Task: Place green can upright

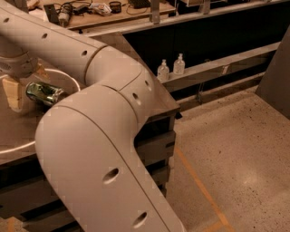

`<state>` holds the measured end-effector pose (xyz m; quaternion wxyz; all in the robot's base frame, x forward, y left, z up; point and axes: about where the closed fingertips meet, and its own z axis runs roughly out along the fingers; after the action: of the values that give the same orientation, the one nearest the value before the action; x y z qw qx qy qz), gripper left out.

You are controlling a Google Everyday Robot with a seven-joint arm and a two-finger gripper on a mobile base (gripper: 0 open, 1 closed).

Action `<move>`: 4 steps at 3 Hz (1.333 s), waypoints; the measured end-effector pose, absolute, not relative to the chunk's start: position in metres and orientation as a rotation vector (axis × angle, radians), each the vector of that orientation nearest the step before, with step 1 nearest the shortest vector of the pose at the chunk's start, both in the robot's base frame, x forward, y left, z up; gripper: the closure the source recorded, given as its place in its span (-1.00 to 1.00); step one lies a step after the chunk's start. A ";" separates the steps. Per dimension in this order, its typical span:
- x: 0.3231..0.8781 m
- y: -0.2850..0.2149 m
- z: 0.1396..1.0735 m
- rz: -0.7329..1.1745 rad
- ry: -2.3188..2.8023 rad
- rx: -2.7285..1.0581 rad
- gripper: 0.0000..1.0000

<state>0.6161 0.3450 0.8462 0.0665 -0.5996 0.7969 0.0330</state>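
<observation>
The green can (43,93) is dark green with pale markings. It lies on its side on the brownish-grey tabletop (18,131) at the far left of the camera view. My gripper (14,93) hangs from the wrist just left of the can, low and close to the table, beside the can's left end. My big pale arm (99,136) crosses the frame and hides the can's right end and much of the table.
Two small clear bottles (163,70) (180,64) stand on a grey ledge behind the table. A wooden shelf (90,13) with cables and tools runs along the top. The table's right edge (170,111) drops to a speckled floor with an orange line (199,186).
</observation>
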 end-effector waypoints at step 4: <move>0.616 0.338 0.853 0.143 2.442 -1.732 1.00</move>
<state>0.6161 0.3376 0.8533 0.0720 -0.5765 0.8125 0.0476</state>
